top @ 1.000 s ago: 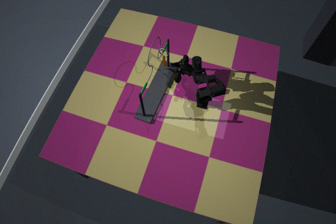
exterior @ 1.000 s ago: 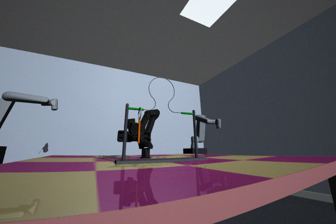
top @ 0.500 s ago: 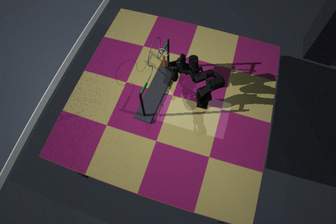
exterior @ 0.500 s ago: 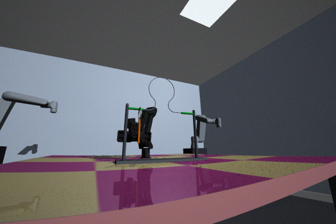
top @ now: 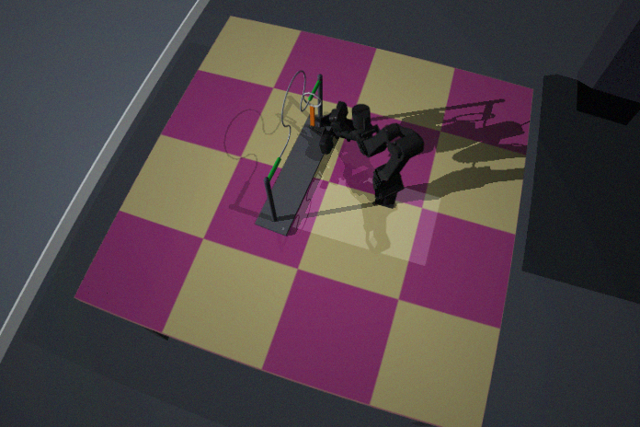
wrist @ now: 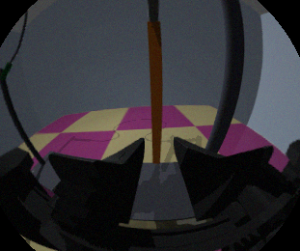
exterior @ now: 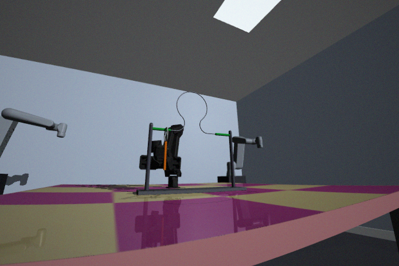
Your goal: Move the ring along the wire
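Note:
The ring (top: 320, 101) (exterior: 166, 135) hangs on the green part (top: 315, 86) (exterior: 157, 128) beside the far post (top: 321, 82) (exterior: 148, 160) (wrist: 234, 53). Its orange handle (top: 312, 115) (exterior: 165, 156) (wrist: 155, 87) points straight down. My gripper (top: 320, 131) (wrist: 158, 141) is partly open and empty, low at the handle. In the wrist view the handle's lower end shows in the gap, seemingly just beyond the fingertips. The other green part (top: 274, 168) (exterior: 222, 134) is beside the near post (top: 270, 200) (exterior: 231, 160) (wrist: 16, 113).
The thin grey wire (top: 283, 107) (exterior: 176, 105) rises in a tall loop between the green parts. The dark base plate (top: 294, 178) (exterior: 193, 190) (wrist: 161, 193) lies below it. The far post stands close to the right finger in the wrist view.

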### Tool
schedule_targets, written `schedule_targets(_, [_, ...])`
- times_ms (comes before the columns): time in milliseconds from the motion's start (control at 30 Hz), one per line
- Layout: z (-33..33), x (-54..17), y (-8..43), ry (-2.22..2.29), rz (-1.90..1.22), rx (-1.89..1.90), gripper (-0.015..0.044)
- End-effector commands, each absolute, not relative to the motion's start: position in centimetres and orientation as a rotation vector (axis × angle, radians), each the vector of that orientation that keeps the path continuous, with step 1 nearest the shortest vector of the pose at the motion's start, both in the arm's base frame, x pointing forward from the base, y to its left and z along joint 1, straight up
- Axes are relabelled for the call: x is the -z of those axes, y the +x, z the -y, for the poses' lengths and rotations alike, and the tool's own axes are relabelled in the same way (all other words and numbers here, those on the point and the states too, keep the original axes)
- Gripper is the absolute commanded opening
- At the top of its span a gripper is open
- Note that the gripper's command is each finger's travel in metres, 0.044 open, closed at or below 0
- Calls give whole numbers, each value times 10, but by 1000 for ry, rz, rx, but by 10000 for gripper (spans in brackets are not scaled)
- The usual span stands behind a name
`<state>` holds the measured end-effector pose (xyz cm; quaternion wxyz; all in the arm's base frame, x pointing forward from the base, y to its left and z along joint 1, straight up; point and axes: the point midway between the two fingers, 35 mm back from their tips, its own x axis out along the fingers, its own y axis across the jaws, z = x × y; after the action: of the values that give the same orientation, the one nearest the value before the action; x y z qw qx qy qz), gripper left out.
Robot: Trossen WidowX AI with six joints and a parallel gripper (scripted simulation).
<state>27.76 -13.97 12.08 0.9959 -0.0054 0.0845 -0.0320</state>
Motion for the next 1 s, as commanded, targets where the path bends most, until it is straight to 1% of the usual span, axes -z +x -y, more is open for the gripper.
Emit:
schedule_targets(0, [141, -121, 285, -8, -164, 68, 160])
schedule_targets(400, [139, -116, 302, -7, -159, 68, 160])
schedule_targets(967, [139, -116, 303, -7, -158, 68, 160])
